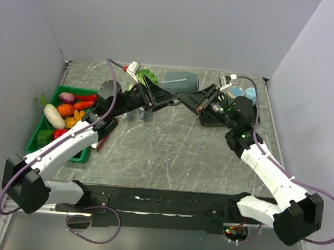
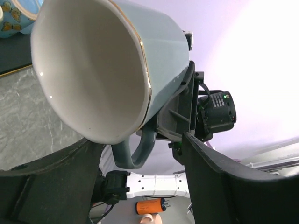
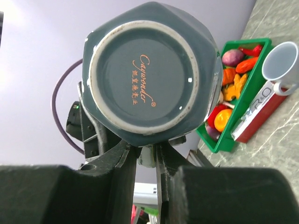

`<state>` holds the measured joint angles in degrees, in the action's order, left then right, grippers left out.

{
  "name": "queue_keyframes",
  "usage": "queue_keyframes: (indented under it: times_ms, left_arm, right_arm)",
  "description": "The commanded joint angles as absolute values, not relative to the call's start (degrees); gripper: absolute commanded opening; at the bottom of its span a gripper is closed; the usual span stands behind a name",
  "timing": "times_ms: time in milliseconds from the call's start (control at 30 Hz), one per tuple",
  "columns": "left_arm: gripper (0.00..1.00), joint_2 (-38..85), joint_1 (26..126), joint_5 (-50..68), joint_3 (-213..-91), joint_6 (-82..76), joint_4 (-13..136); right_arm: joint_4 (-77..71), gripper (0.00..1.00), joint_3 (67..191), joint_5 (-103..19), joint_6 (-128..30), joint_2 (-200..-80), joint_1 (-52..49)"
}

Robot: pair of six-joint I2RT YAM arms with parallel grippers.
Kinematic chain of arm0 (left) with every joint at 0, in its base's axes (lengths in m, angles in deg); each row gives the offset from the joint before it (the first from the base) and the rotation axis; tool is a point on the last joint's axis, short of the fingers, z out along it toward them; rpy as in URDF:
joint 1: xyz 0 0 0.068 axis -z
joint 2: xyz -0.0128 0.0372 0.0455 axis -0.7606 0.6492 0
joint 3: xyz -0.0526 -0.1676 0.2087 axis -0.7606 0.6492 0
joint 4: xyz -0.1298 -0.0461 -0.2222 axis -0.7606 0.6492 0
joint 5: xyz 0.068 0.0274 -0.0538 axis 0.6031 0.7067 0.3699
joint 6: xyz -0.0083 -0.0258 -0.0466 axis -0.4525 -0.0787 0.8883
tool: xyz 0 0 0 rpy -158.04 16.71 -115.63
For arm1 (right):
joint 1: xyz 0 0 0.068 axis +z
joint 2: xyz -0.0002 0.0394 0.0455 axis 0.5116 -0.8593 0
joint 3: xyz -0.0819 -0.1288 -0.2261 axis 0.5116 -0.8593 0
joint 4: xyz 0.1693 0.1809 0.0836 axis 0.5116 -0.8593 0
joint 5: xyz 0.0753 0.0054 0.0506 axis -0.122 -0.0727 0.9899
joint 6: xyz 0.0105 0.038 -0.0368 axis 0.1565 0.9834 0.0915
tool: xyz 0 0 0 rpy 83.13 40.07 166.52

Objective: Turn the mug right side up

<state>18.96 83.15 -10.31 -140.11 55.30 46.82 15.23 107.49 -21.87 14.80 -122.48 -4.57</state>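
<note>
Held on its side high above the grey marbled table (image 1: 165,154), the grey-blue faceted ceramic mug (image 1: 180,80) (image 2: 161,53) (image 3: 145,74) is pinched by its handle in my right gripper (image 1: 183,97) (image 3: 147,156). My left gripper (image 1: 170,99) (image 2: 140,179) stands spread at its white mouth; I can't tell whether it touches.

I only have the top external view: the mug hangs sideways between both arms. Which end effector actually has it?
Observer: The right end effector is shut on the handle of the mug.
Operator: Which way is the mouth facing?
Observer: Toward the left wrist camera; the white inside is empty.
Operator: Has the left end effector closed on it?
Observer: Its fingers flank the rim; contact isn't clear.
</note>
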Motion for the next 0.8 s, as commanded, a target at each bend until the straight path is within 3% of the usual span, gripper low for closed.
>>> queue_keyframes:
  times_ms: [0,133,400,567,633,667,733,767]
  left_arm:
    - [0.68,20.35,83.36,-11.08,-142.07,59.82,39.55]
    - [0.56,20.79,83.36,-11.08,-142.16,60.71,39.19]
    - [0.03,21.06,83.36,-10.03,-143.74,58.61,41.65]
    - [0.01,21.23,83.27,-7.84,-146.11,55.01,45.68]
    - [0.01,20.8,83.36,-6.69,-147.52,51.67,49.55]
    - [0.01,20.53,83.36,-5.47,-147.78,49.39,50.51]
    - [0.01,20.44,83.36,-4.06,-149.1,47.1,54.12]
    - [0.01,20.53,83.36,-2.75,-149.62,44.65,55.52]
  right_arm:
    - [26.07,0.0,107.66,-22.3,15.55,-118.79,-3.52]
    - [25.72,0.0,106.43,-22.74,15.55,-118.17,-3.26]
    - [23.97,0.0,105.73,-22.66,14.59,-117.64,-3.35]
    - [19.32,0.0,105.03,-24.06,11.61,-116.59,-3.34]
    - [15.45,0.14,104.85,-25.81,10.55,-116.06,-3.26]
    - [13.53,0.33,104.93,-26.25,9.59,-115.89,-3.34]
    - [10.36,0.57,104.85,-27.83,8.44,-115.71,-3.35]
    - [9.82,0.78,104.24,-28.71,7.65,-115.27,-3.35]
